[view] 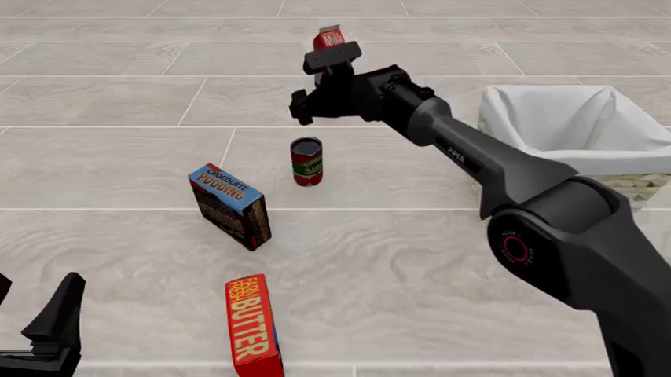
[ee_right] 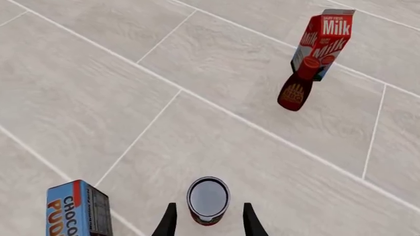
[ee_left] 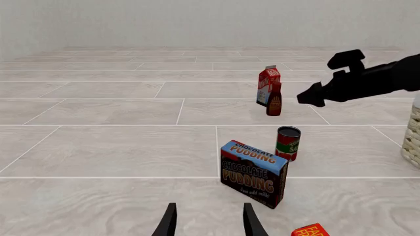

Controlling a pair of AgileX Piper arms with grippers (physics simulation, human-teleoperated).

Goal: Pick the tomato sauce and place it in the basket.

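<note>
The tomato sauce [view: 306, 161] is a small can with a red and green label and a dark top, standing upright on the tiled surface. My right gripper [view: 302, 108] hovers above it, open. In the right wrist view the tomato sauce [ee_right: 208, 199] lies between and below the spread fingers of the right gripper [ee_right: 209, 222], not touched. The wicker basket [view: 642, 185] with its white liner stands to the right. My left gripper [ee_left: 210, 223] is open and holds nothing, low at the near left [view: 53, 330]. From there the tomato sauce [ee_left: 287, 142] shows behind the pudding box.
A blue chocolate pudding box [view: 231, 206] stands left of the can. A red butter box [view: 254, 323] lies nearer. A milk carton [ee_right: 325, 42] and a dark brown bottle [ee_right: 298, 86] stand farther back. The right arm [view: 524, 188] stretches across the basket's near side.
</note>
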